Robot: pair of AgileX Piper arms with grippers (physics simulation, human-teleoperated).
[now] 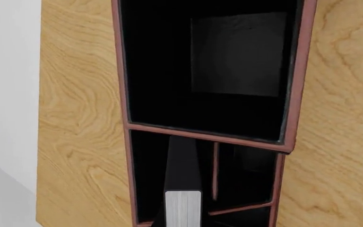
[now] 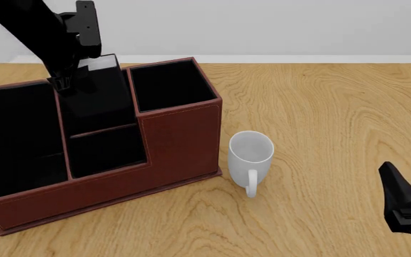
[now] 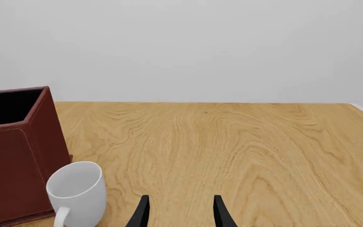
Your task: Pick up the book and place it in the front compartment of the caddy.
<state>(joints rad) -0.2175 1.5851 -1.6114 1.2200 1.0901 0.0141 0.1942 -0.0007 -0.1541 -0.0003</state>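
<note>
The black book (image 2: 100, 93) stands tilted, its lower part down inside the middle rear compartment of the reddish-brown caddy (image 2: 180, 139). Its top sticks up above the rim. My left gripper (image 2: 66, 80) is shut on the book's upper end. The left wrist view looks down along the book (image 1: 183, 175), whose white page edge shows, into the caddy (image 1: 210, 135); the fingers are out of frame there. My right gripper (image 3: 180, 215) is open and holds nothing, low over the table at the near right (image 2: 409, 206), far from the caddy (image 3: 11, 165).
A white mug (image 2: 250, 155) stands upright just off the caddy's right corner, handle toward me, and also shows in the right wrist view (image 3: 75, 189). The caddy's wide end cell (image 1: 207, 71) lies beside the book's cell. Bare wooden table (image 2: 334, 118) stretches to the right.
</note>
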